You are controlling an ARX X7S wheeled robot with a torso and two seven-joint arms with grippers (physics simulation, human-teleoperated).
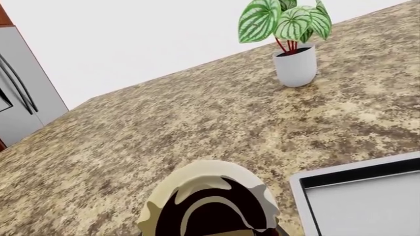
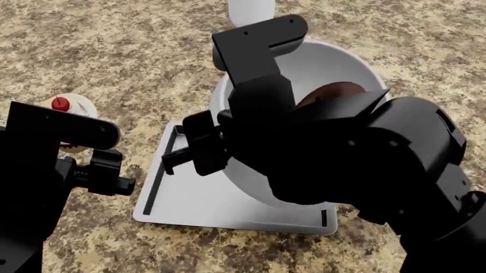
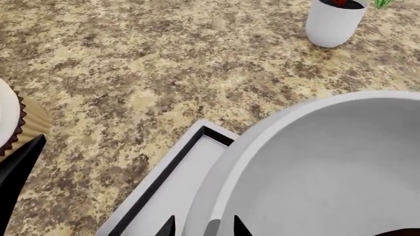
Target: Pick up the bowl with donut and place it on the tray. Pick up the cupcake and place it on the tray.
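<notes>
Right claw (image 3: 203, 227) pinching the near rim of the white bowl (image 2: 334, 74), with the chocolate donut (image 2: 334, 91) inside, hanging tipped over the grey tray (image 2: 190, 210). Just needs to go down. Cupcake (image 2: 68, 108) sitting on the desk (image 2: 114, 51) beside the tray's left edge, nearest the left claw (image 2: 114, 176). Can't tell if that claw is open.

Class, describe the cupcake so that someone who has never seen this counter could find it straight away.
Start from the grey tray on the speckled counter. Just off the tray's left side, beside the left end effector, stands the cupcake. It is small, with white frosting and a red cherry, unlike the big white bowl or the plant pot.
</notes>
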